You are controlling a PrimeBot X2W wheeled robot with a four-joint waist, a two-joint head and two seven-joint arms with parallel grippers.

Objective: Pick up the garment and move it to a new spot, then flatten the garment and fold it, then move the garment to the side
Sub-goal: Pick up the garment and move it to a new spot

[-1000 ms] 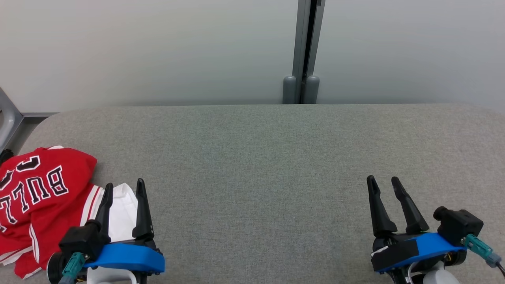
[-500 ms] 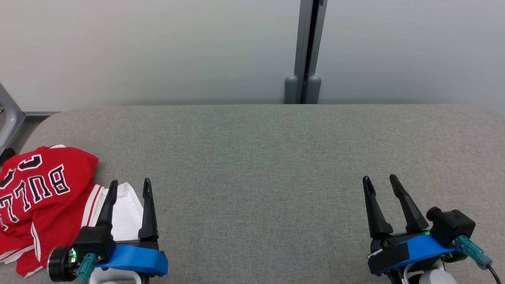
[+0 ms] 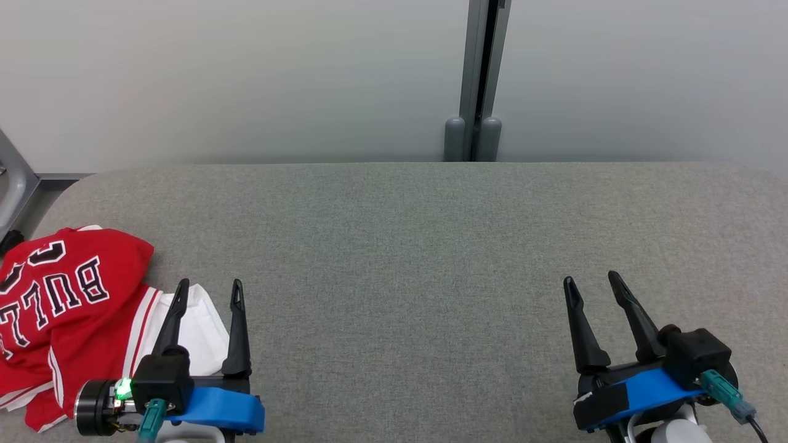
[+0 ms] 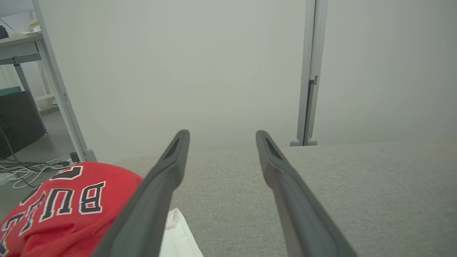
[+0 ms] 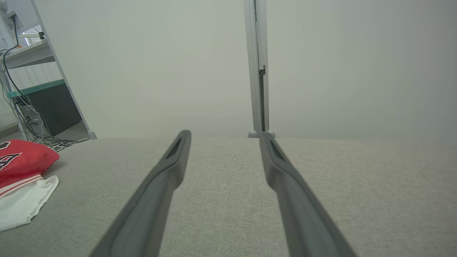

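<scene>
Backdrop: pale wall w/ a grey metal post at 12 o'clock, two rounded feet at its base.
Surface: grey fabric-covered table, rounded corner at 9 o'clock, takes up most of the head view.
Jersey: red jersey w/ black-and-white letters, bunched up at 8 o'clock in the head view, right by the table's left edge. A white part pokes out on its 3 o'clock side, w/ red-and-white striped trim between.
Left side: left gripper at 7 o'clock, fingers spread wide, empty. It sits over the white part. In the wrist view its left finger crosses the cloth, can't tell if it's touching tbh.
Right side: right gripper at 5 o'clock, also spread wide and empty, over bare table, well apart from the jersey.
Light: green light lit on the left wrist.
Misc: cables on the floor + a desk at 9–10 o'clock in the left wrist view, beyond the jersey.
</scene>
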